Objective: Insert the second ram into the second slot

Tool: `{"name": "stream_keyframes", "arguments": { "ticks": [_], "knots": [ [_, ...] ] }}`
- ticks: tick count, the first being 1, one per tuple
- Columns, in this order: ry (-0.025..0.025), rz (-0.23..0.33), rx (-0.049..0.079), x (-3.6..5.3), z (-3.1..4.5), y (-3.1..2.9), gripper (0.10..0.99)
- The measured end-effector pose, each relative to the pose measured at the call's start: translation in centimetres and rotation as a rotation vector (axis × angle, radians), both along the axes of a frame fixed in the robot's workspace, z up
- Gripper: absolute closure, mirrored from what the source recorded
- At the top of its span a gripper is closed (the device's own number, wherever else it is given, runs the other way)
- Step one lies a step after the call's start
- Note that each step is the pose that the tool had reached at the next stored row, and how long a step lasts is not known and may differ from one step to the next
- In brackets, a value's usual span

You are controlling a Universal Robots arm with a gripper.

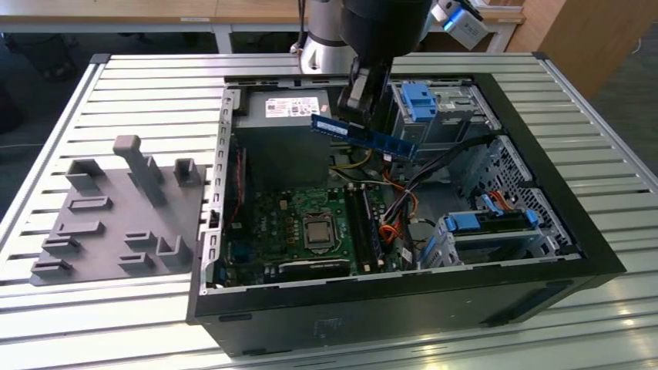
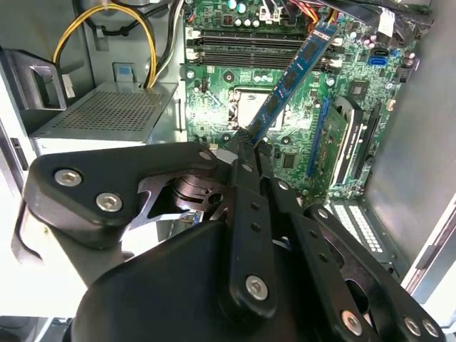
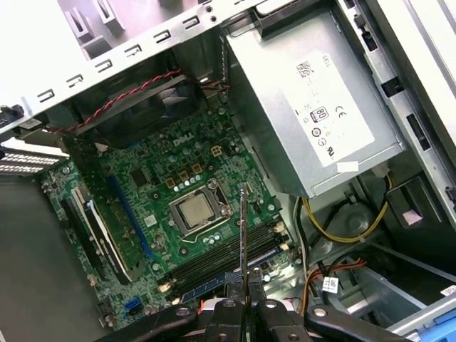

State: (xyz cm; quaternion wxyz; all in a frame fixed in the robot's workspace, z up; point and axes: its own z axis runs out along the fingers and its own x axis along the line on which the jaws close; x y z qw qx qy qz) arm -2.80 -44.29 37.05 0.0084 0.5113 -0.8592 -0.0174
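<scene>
The end effector [image 1: 357, 116] is clamping the second ram [image 1: 366, 136], holding it tilted in the air above the motherboard [image 1: 298, 212] inside the open computer case [image 1: 411, 312] lying on the table [image 1: 134, 85].

Open black metal computer case [image 1: 411, 316]: on slatted silver metal table [image 1: 154, 85].
Grey plastic fixture tray [image 1: 108, 227]: on table, beside case, at the exterior view's left.
Green motherboard [image 1: 273, 216]: on case floor.
Grey metal power-supply box [image 1: 283, 116]: in case, beyond motherboard.
Thin blue circuit-board ram stick [image 1: 389, 142]: above motherboard, clamped in black gripper [image 1: 357, 118].

A robotics lab or workshop is indicated: an opened computer case [image 1: 411, 308] is set on a slatted metal bench [image 1: 134, 85], beside a grey fixture plate [image 1: 113, 220]; wooden desks [image 1: 154, 11] are seen behind.
</scene>
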Motion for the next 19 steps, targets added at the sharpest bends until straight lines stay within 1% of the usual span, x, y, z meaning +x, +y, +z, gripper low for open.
{"name": "stream_keyframes", "arguments": {
  "ticks": [10,11,12,19],
  "knots": [
    [0.0000,-0.044,0.000,0.00,0.00,0.00,0.949],
    [-0.0001,-0.063,0.000,0.00,0.00,0.00,0.949],
    [-0.0001,-0.070,0.000,0.00,0.00,0.00,0.949],
    [-0.0001,-0.102,0.000,0.00,0.00,0.00,0.949]
  ]
}}
